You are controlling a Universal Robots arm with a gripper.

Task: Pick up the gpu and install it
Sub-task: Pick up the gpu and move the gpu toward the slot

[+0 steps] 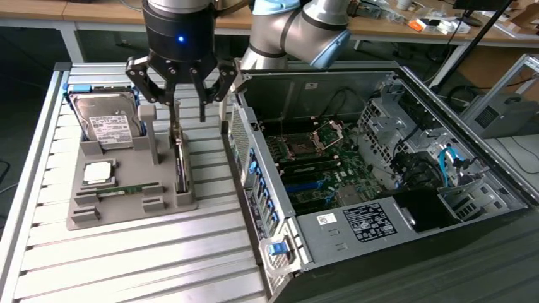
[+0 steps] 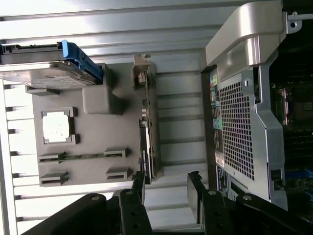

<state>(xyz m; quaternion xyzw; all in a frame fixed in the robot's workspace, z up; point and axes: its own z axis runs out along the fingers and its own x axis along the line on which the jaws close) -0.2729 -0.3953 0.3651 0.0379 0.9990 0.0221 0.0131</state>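
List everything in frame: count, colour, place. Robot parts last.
gpu: one, black, standing edge-on in the fixture tray's slot nearest the PC case
hard drive: one, silver with white label, propped at the tray's far end
CPU: one, silver, flat in a tray pocket
memory stick: one, green, in a tray slot
fixture tray: one, grey, on the table
PC case: one, black and grey, side open, on the exterior view's right
motherboard: one, green, inside the case
table: one, ribbed silver
arm: one, silver and blue, above the case
gripper: one, black, open, above the gpu

A matt grey plastic holder [image 1: 118, 209] rests on the ribbed, shiny metal table [image 1: 126, 268].
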